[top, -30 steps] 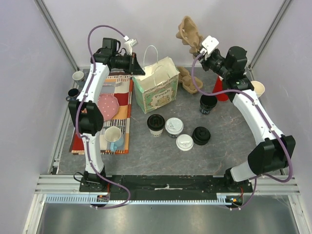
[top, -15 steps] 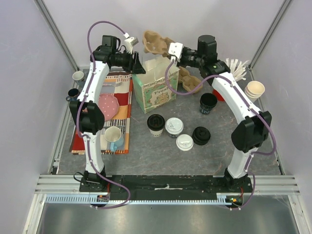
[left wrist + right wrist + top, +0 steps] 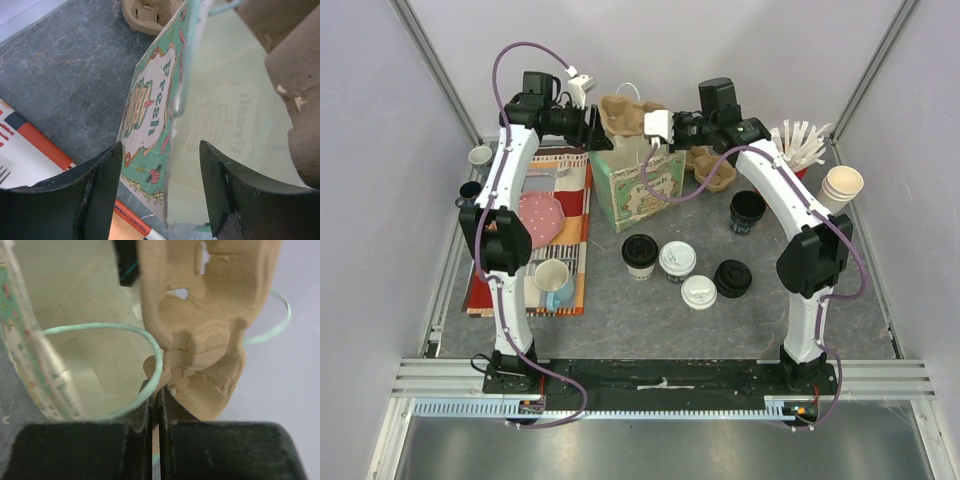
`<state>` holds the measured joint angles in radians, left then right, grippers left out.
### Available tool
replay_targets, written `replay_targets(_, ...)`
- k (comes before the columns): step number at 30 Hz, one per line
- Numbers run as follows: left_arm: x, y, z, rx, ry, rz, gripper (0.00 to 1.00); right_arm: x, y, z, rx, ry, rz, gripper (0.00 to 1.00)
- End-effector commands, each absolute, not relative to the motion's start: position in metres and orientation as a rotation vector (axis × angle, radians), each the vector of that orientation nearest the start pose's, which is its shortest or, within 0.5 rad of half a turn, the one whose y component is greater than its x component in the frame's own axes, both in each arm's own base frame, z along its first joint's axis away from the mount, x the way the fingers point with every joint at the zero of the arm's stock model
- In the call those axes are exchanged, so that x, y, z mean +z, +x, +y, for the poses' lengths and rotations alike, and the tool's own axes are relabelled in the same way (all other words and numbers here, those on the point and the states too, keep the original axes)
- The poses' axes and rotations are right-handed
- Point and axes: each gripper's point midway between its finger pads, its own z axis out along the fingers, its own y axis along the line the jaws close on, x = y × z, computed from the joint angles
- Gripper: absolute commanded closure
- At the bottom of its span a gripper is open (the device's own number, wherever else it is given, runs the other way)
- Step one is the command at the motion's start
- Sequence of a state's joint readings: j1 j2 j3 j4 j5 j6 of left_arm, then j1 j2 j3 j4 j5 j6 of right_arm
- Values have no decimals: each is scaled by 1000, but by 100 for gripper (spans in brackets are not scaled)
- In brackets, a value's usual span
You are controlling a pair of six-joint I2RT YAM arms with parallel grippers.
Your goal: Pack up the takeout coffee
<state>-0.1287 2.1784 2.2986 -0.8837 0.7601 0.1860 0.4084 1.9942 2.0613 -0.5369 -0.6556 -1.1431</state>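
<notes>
Carrier [image 3: 623, 112] swung over bag [image 3: 642, 188]; wrists show its interior.

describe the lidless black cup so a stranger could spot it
Start at the green printed paper bag at the back. Just right of it stands the black paper cup: open-topped, unlike the white-lidded paper cups in front.

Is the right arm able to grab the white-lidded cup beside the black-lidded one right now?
Probably not yet: the right gripper is shut on the cardboard cup carrier, up over the paper bag. The white-lidded cup itself stands in the open with nothing above it.
</notes>
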Motion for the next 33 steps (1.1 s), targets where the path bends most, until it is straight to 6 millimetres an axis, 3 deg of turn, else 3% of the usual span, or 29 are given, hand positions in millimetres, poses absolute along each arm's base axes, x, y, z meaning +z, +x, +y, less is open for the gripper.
replay_targets(1,312,505,-172,-748,741,1953,30,321,460,302,139,-1719,1020,100)
replay_targets(8,313,500,-167,-736,755,1960,34,300,462,292,110,-1761,1101,100)
replay_targets(12,312,498,-165,-711,783,1954,39,306,464,288,81,-1757,1104,100)
replay_targets(15,307,498,-162,-692,796,1965,50,309,461,284,68,-1766,1104,100)
replay_targets(18,314,500,-161,-672,800,1946,50,315,456,285,80,-1760,1100,100)
replay_targets(22,359,506,-158,-701,749,1832,43,317,456,288,96,-1757,1085,100)
replay_targets(26,400,514,-139,-782,615,1746,43,321,460,289,78,-1754,1072,100)
replay_targets(29,420,501,-151,-788,779,1614,43,323,459,287,66,-1758,1062,100)
replay_targets(33,422,478,-179,-778,1064,1418,38,323,458,286,51,-1771,1046,100)
